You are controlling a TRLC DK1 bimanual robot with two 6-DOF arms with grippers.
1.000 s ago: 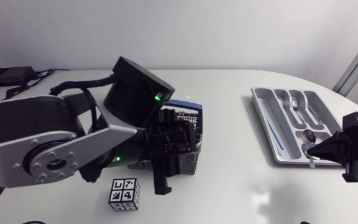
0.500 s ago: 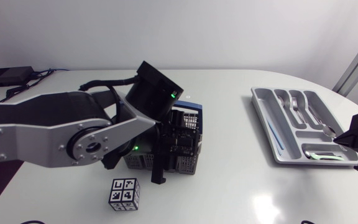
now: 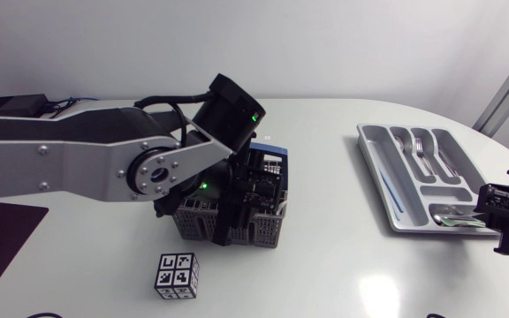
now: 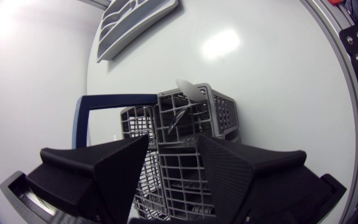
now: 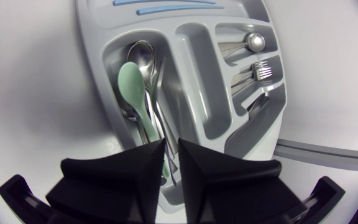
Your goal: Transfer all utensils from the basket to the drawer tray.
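- Two grippers, both released.
- left gripper point(image 4: 173, 168): fingers spread over grey basket point(image 4: 222, 115); metal spoon point(image 4: 188, 90) in it just ahead.
- right gripper point(image 5: 171, 168): above drawer tray point(image 5: 95, 68); mint spoon point(image 5: 132, 87) lies inside, handle end under fingers.

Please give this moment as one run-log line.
left end effector: open, over basket | right end effector: open, at drawer tray | green spoon: lying in drawer tray | metal spoon: in basket

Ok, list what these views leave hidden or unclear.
Head view: left arm covers most of the basket; contents uncountable.
Left wrist view: mesh hides the lower part of a utensil in the basket.
Right wrist view: right gripper hides the green spoon's handle end.
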